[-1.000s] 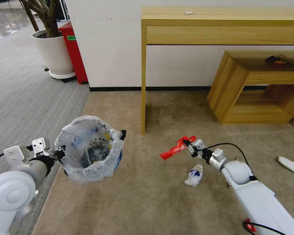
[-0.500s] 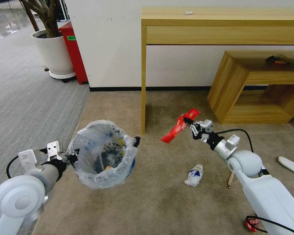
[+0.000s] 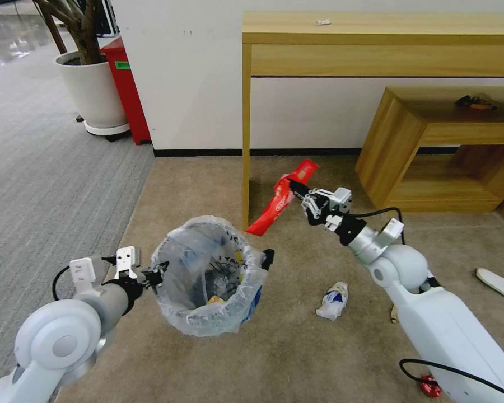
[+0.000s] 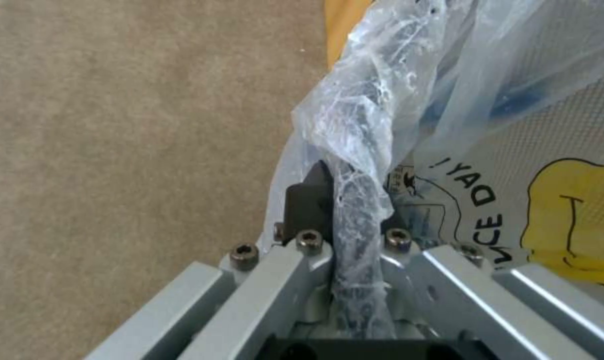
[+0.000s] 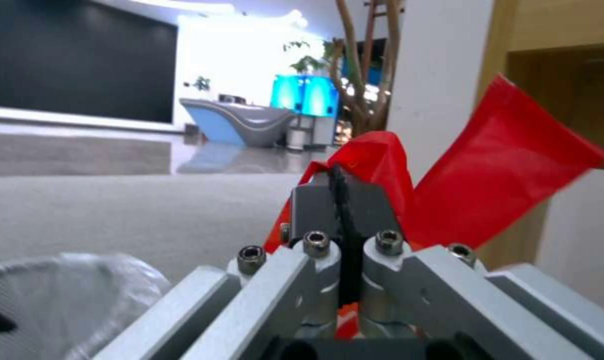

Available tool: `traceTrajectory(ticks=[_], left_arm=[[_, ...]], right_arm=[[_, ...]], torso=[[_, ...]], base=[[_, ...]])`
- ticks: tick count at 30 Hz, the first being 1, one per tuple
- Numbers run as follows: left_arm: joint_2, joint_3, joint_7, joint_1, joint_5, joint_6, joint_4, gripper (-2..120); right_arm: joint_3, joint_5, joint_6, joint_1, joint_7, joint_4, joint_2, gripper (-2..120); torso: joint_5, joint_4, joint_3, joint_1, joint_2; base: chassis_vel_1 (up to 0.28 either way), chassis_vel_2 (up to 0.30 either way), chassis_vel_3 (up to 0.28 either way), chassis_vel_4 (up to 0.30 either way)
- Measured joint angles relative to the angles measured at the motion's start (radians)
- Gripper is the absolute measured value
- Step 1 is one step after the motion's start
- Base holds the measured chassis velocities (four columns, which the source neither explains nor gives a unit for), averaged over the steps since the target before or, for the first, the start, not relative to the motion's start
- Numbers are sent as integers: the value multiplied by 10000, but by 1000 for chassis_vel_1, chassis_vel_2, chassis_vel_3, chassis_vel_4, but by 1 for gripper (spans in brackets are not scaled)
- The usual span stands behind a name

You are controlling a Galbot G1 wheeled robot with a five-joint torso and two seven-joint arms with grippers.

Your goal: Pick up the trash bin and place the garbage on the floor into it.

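Note:
The trash bin (image 3: 210, 277), lined with a crinkled clear bag, hangs above the beige carpet floor (image 3: 297, 358). My left gripper (image 3: 158, 272) is shut on its left rim; the left wrist view shows the bag-wrapped rim (image 4: 355, 210) pinched in my left gripper (image 4: 345, 200). My right gripper (image 3: 297, 190) is shut on a long red wrapper (image 3: 280, 198), held in the air just beyond and right of the bin; in the right wrist view the wrapper (image 5: 495, 165) sticks out of my right gripper (image 5: 342, 200). A crushed small bottle (image 3: 332, 300) and a white slipper (image 3: 501, 284) lie on the floor.
A tall wooden console table (image 3: 375, 33) stands by the wall, its leg (image 3: 246, 140) just behind the bin. A low wooden shelf unit (image 3: 448, 151) sits at the right. A potted plant (image 3: 92, 89) and a red box (image 3: 126, 84) are on the grey carpet at far left.
The left arm has carried the bin to the right and nearer. The right arm has lifted the red wrapper up and left, toward the bin's far side.

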Motion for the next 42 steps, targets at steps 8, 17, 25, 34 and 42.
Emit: traceTrajectory(ticks=[8, 17, 25, 34, 42], left_arm=[[-52, 440, 328, -398, -15, 0, 274, 0], [-107, 664, 531, -821, -70, 0, 555, 0], [-48, 630, 611, -779, -118, 0, 455, 0], [26, 630, 666, -767, -70, 0, 512, 0], [46, 660, 723, -737, 6, -1, 617, 0]], right_arm=[[-535, 143, 34, 159, -43, -150, 318, 0], [-1272, -139, 181, 381, -430, -638, 777, 0], [-1519, -338, 204, 415, -597, -908, 909, 0], [-1352, -253, 206, 678, -608, -641, 802, 0], [-963, -51, 207, 1057, -609, -588, 559, 0]], torso=[[0, 0, 0, 0, 0], [1, 1, 0, 0, 0], [1, 0, 0, 0, 0], [1, 0, 0, 0, 0], [2, 0, 0, 0, 0]], base=[[0, 0, 0, 0], [0, 0, 0, 0], [0, 0, 0, 0], [0, 0, 0, 0], [0, 0, 0, 0]])
